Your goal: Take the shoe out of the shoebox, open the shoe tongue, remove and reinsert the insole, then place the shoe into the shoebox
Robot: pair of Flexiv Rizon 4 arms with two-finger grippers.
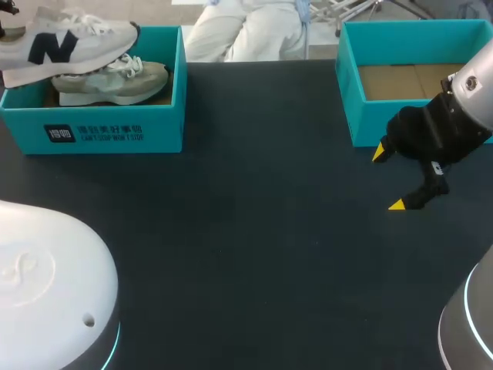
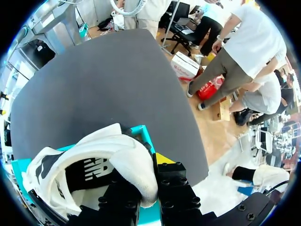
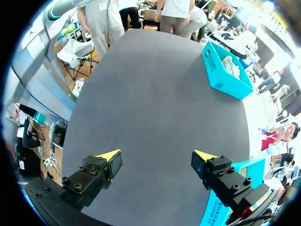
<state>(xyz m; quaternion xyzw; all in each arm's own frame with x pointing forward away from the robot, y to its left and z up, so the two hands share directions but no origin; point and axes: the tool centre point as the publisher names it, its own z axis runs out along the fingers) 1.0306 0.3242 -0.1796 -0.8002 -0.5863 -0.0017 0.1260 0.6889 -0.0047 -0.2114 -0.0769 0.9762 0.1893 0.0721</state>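
Lift step: L gripper clamped on white lace-up sneaker over teal cardboard shoebox; best lower level onto worktop. R gripper gaping, empty.

One table is counted. Two teal shoeboxes are standing on it: the left shoebox and the right shoebox. Two shoes are counted: one white shoe and one grey-green shoe. Two grippers are counted, the left gripper and the right gripper. Two yellow tips are seen on the right gripper. On the left gripper only one yellow tip can be seen.
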